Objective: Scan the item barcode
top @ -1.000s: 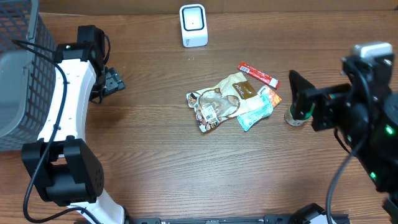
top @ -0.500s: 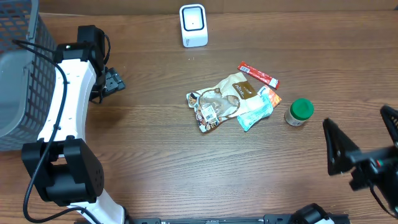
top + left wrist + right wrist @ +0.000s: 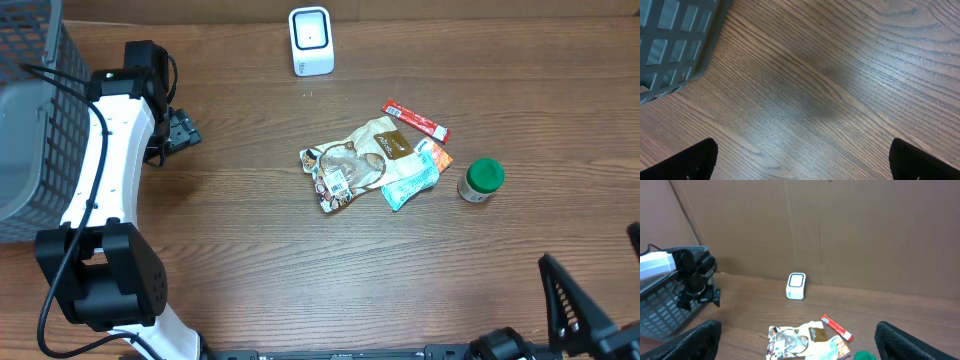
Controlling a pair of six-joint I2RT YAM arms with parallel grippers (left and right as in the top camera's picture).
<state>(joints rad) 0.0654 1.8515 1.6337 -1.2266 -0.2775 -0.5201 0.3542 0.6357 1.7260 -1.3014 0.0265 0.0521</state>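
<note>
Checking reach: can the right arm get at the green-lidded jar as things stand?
Probably yes. The open right gripper sits at the right front of the table. Only bare wood lies between it and the green-lidded jar, which stands clear of the snack packets.

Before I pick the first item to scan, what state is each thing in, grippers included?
left gripper: open, empty, beside the basket.
right gripper: open, empty, raised away from the items.
jar: upright, green lid on.
snack pouch: flat, white label up, against the teal packet.
red stick packet: lying flat.
scanner: standing upright, nothing before it.
</note>
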